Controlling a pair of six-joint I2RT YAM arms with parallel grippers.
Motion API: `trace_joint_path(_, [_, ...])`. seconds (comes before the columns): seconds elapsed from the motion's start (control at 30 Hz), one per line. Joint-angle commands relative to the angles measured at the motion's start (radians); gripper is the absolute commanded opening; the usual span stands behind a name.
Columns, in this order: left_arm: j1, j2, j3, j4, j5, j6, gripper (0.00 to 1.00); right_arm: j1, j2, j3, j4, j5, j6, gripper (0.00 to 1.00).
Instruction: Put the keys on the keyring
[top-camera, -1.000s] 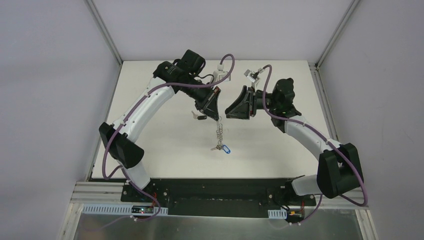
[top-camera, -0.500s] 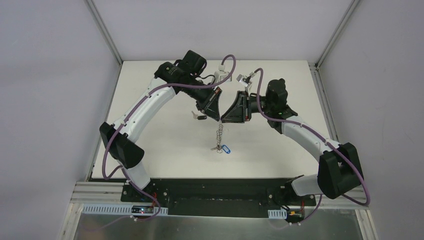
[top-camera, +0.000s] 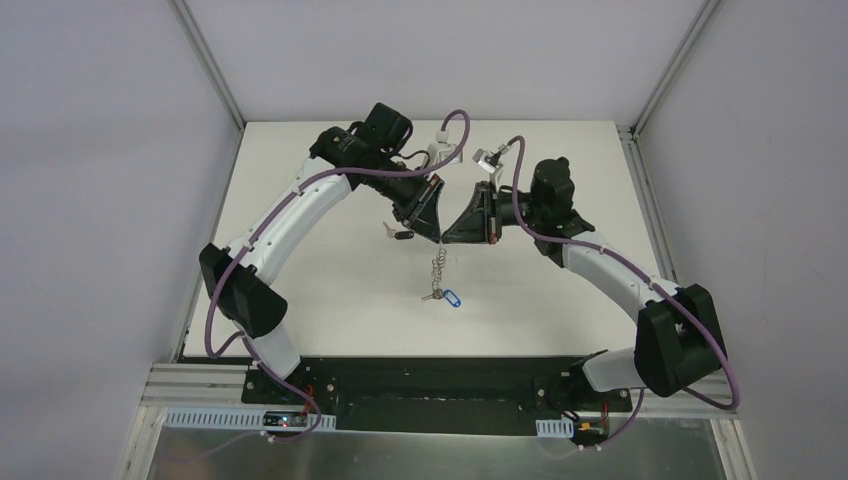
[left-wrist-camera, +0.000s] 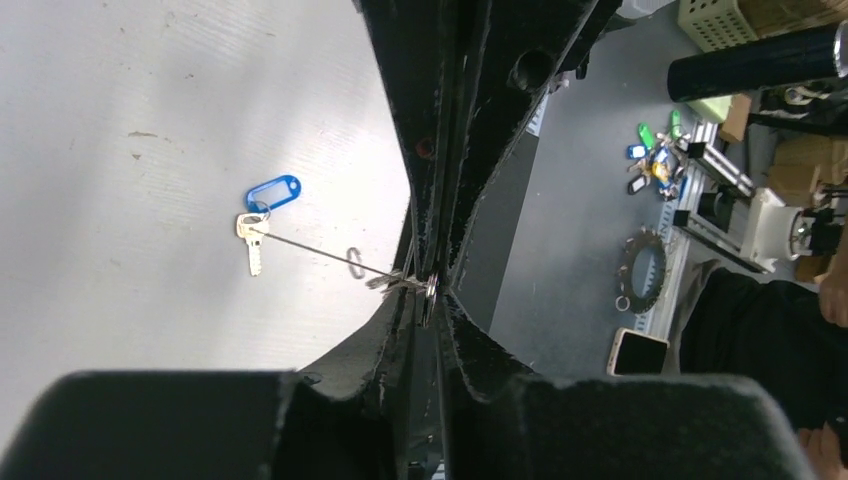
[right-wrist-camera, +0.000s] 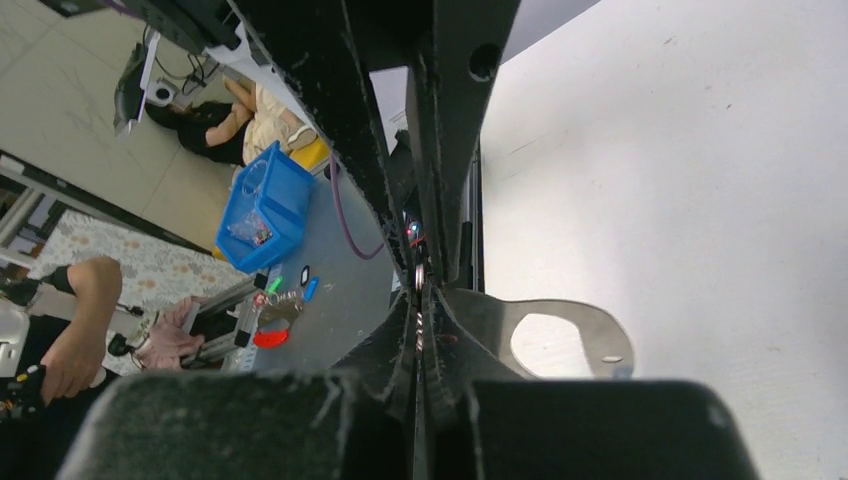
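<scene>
The keyring shows as a small metal ring with a chain of links (top-camera: 438, 266) hanging from the spot where both grippers meet above the table's middle. My left gripper (top-camera: 436, 232) is opening at the ring (left-wrist-camera: 430, 290), and its chain runs down to a silver key (left-wrist-camera: 251, 250) with a blue oval tag (left-wrist-camera: 272, 192) resting on the table (top-camera: 450, 298). My right gripper (top-camera: 447, 236) faces it tip to tip and is shut on the same ring (right-wrist-camera: 419, 285). A black-headed key (top-camera: 402, 235) lies on the table just left of the grippers.
The white table (top-camera: 330, 300) is bounded by aluminium posts at its back corners (top-camera: 238, 122). A grey loop-shaped piece of metal shows beside my right jaws.
My right gripper has swung left to meet the left gripper's tips and has closed from open onto the ring. The left arm and the hanging chain have stayed put.
</scene>
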Motion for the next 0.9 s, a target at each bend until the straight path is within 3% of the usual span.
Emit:
trace_joint_path(0.0, [0.045, -0.065, -0.096, 0.158, 0.106, -0.105, 0.18, -0.032, -0.001, 0.030, 0.141, 0.046, 0.107, 0.00])
trace_joint_path(0.13, [0.108, -0.152, -0.264, 0.467, 0.185, -0.316, 0.27, -0.055, 0.016, -0.026, 0.366, 0.108, 0.307, 0.00])
trace_joint_path(0.3, [0.160, -0.212, -0.423, 0.813, 0.228, -0.594, 0.31, -0.061, 0.039, -0.038, 0.407, 0.147, 0.361, 0.00])
trace_joint_path(0.63, [0.165, -0.199, -0.525, 1.057, 0.248, -0.791, 0.31, -0.079, 0.047, -0.070, 0.468, 0.195, 0.421, 0.00])
trace_joint_path(0.87, [0.164, -0.185, -0.535, 1.129, 0.264, -0.846, 0.22, -0.086, 0.051, -0.081, 0.476, 0.205, 0.420, 0.00])
